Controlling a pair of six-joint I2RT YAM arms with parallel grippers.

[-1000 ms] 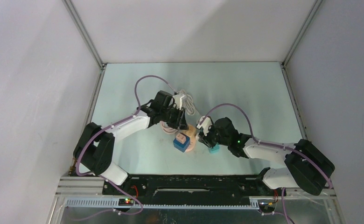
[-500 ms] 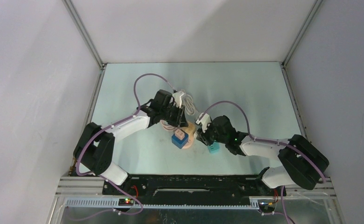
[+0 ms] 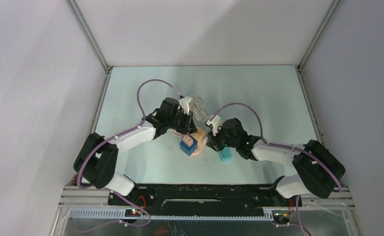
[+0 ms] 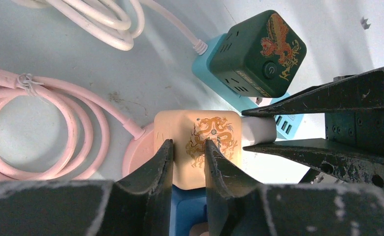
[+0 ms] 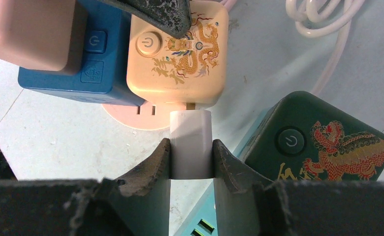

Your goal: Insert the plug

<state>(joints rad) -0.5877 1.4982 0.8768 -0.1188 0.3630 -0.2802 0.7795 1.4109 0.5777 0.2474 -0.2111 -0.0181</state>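
While the right hand pinches the white plug, plug juts straight ahead of its fingertips, long axis in line with the fingers. Tip meets the near side of the cream socket cube; a sliver of prong shows, so probably not seated. Left hand is pressed onto that cube from the far side, bracing it. Green cube crowds the right hand's right side and blue cube sits ahead-left, so the only open room is to the hand's left, short of the blue cube.
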